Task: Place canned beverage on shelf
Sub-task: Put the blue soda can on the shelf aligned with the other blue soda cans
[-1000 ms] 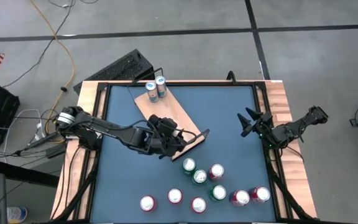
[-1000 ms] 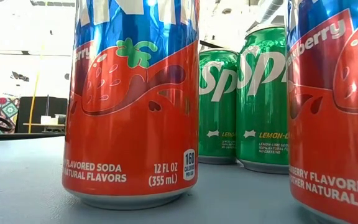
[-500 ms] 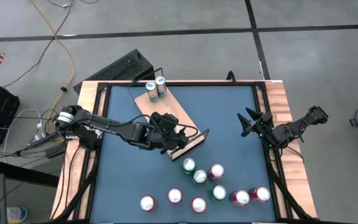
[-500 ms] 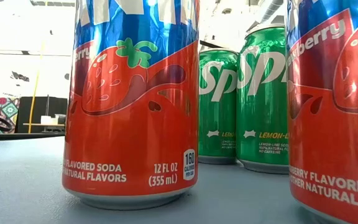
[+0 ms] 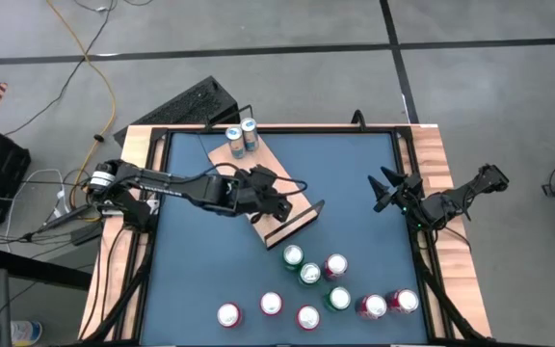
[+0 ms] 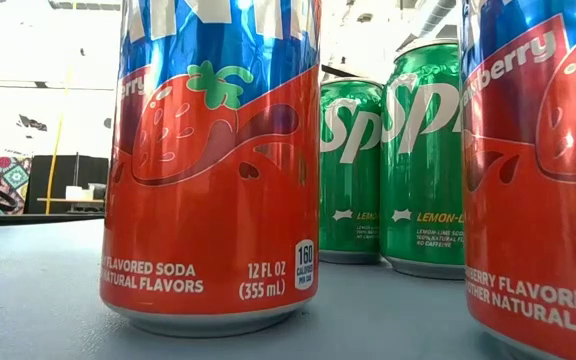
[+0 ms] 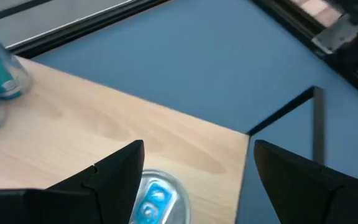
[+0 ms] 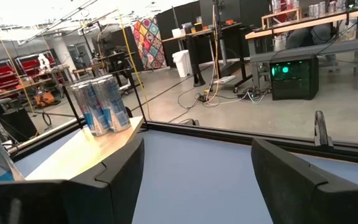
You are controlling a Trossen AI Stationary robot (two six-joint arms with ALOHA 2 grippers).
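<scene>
Left gripper [image 5: 276,199] hovers over the near end of the shelf [image 5: 258,178], fingers spread wide, gripping nothing. A blue can [image 7: 155,198] stands on the shelf right between the fingers, top visible in the left wrist view. Two more blue cans [image 5: 241,137] stand at the shelf's far end. Right gripper [image 5: 385,190] waits at the table's right side, fingers apart, empty. Versus a second ago, the left gripper has turned a little, almost in place; red and green cans [image 5: 308,274] unchanged.
</scene>
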